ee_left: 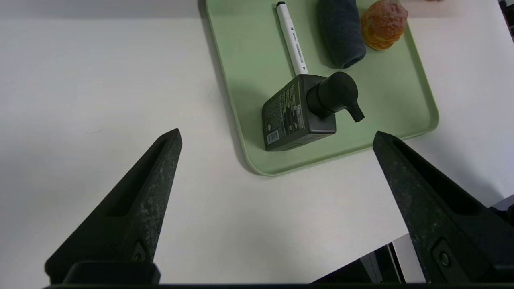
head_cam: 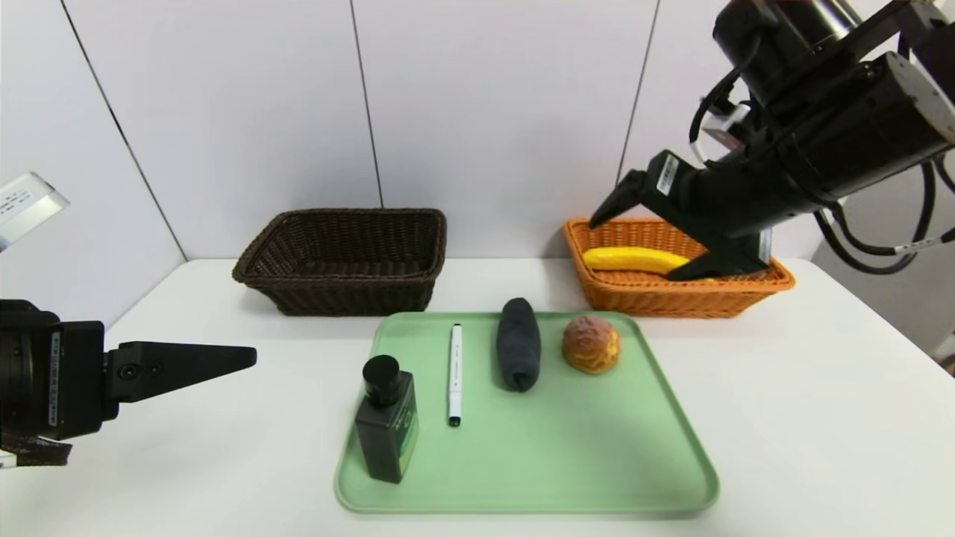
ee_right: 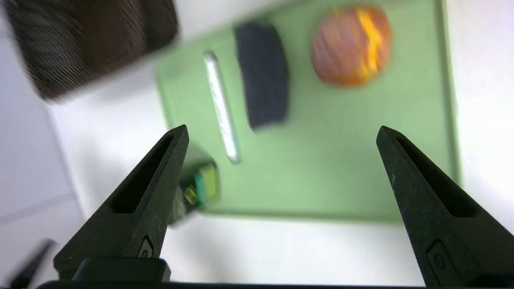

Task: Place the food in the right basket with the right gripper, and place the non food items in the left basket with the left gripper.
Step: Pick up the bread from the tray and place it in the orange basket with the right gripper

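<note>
Over on the far left, the left gripper hangs above the table, jaws spread wide, nothing between them! Behind it sits the dark basket. Now the tray: the bottle stands upright at the near left, the pen lies pointing away, black tips at both ends, then the cloth, its long axis running near to far, then the round bun. And on the right, the banana lies crosswise in the orange basket, the right gripper in front of it, wide open and empty, partly blocking the view!
</note>
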Robot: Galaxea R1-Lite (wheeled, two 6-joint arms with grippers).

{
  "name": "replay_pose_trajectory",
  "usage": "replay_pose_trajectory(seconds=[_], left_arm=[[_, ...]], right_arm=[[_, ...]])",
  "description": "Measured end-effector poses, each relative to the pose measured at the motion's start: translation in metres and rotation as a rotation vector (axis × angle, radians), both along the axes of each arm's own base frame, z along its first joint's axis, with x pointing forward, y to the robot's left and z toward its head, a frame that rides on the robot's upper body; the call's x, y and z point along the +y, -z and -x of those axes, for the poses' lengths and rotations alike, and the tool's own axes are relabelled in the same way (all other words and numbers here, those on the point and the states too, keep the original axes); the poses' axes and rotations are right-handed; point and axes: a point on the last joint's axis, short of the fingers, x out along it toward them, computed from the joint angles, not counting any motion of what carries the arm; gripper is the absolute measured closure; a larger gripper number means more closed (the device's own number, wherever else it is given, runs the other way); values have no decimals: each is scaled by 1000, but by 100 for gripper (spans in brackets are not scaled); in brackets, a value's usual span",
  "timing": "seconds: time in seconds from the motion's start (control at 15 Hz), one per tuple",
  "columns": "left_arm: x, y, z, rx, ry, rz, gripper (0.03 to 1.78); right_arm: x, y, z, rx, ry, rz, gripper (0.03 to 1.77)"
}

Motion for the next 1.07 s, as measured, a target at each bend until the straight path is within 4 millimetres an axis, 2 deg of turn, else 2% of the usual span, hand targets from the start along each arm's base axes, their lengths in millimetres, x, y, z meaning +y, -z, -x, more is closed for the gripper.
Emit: replay_pose_trajectory(seconds=[0.13,0.27,0.67,0.87,1.07], left_arm=[[1,0,3,-1,1,1,12],[2,0,6,-9,1,3,12],[6,0,17,-27,1,8,12],[8,1,22,-37,2,10,12],[9,4,27,-38,2,10,12]], right_arm=[[0,9,11,105,-47,89,16],[4,21,9,172,-71,150,14],[30,76,-32,220,-19,369,11],[43,102,-54,217,-3,383,11],[51,120,-69,212,7,380,11]])
